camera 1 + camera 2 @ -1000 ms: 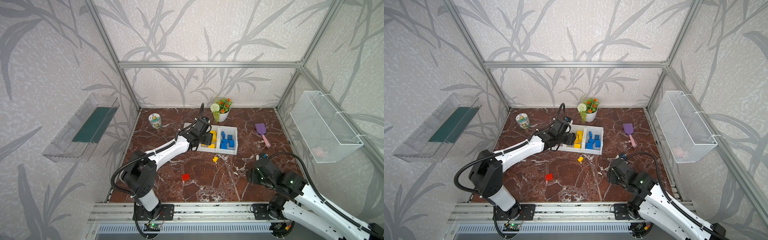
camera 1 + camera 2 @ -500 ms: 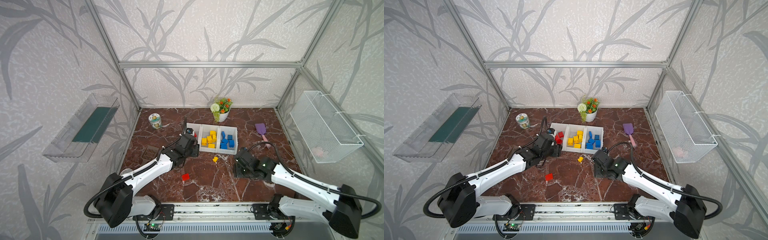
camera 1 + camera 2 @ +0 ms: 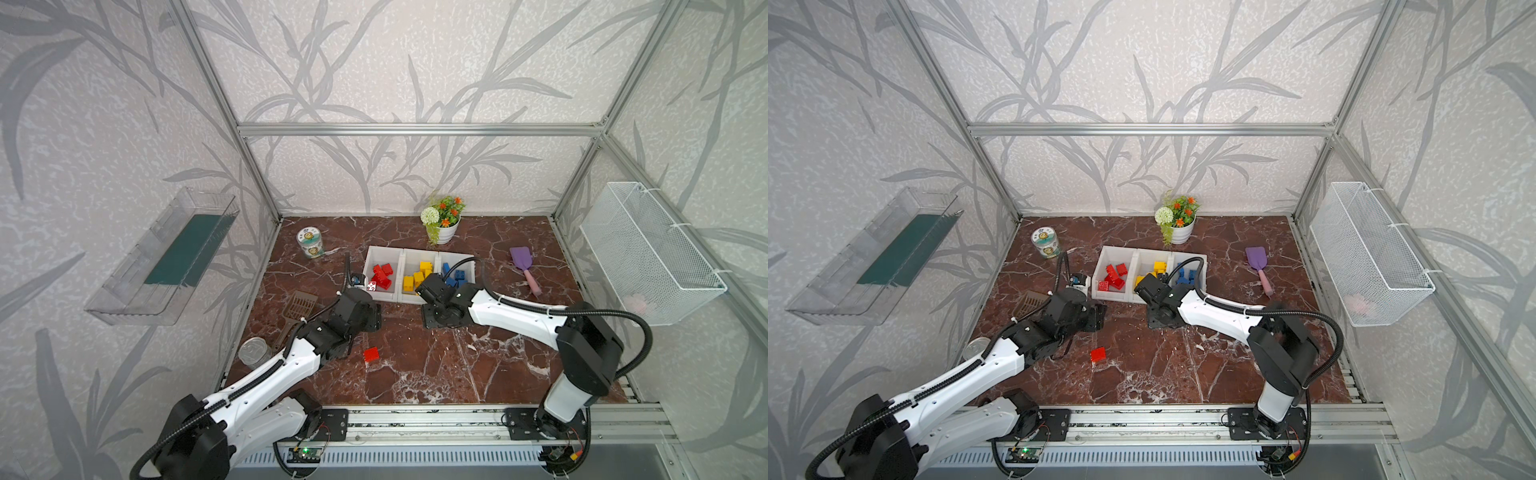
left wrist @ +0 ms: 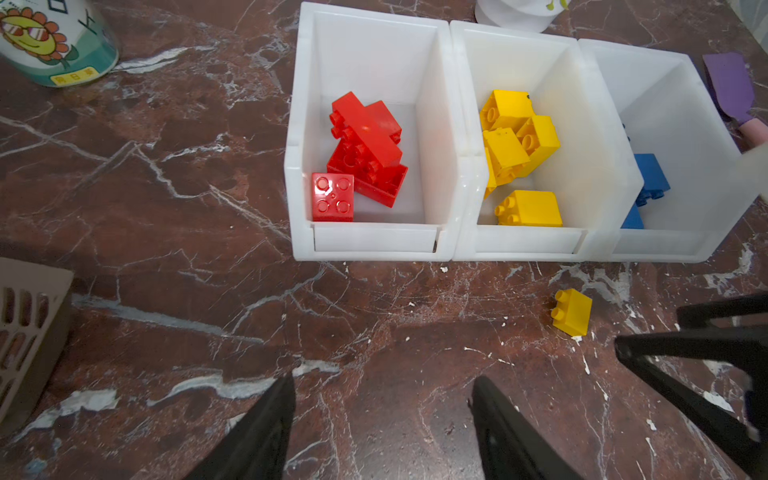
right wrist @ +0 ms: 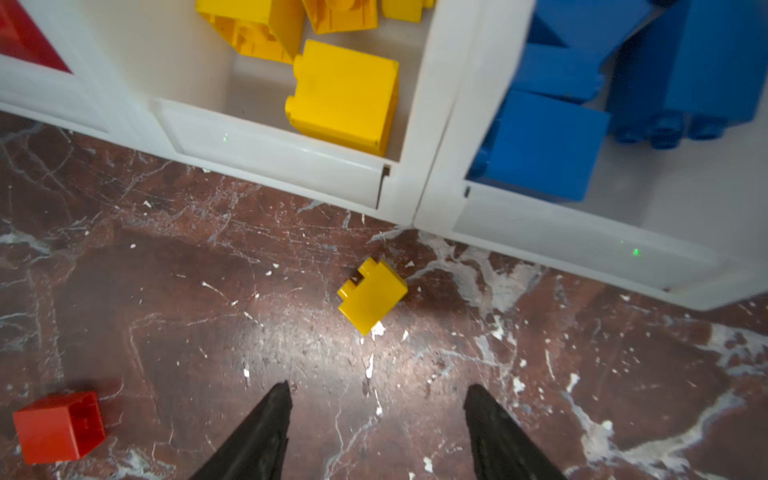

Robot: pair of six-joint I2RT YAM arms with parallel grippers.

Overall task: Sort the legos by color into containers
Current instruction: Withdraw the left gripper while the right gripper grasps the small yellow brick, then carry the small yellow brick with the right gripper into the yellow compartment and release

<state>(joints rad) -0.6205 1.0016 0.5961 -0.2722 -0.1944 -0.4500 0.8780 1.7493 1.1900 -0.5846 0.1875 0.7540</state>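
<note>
Since earlier, left end effector (image 4: pixel 383 379) has backed off the containers (image 4: pixel 374 243) while right end effector (image 5: pixel 377 386) reached in; both spread, empty. Pickup step, likely: right should drop onto yellow lego (image 5: pixel 372 295) just before them; red lego (image 3: pixel 371 354) waits lower-centre.

Blue legos (image 3: pixel 459 274) partly behind right arm (image 3: pixel 515 316)

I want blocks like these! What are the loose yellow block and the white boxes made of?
The loose yellow brick looks like hard, glossy plastic: crisp moulded studs and a smooth sheen. The white bins look like smooth, faintly translucent plastic; light glows through their walls.
</note>
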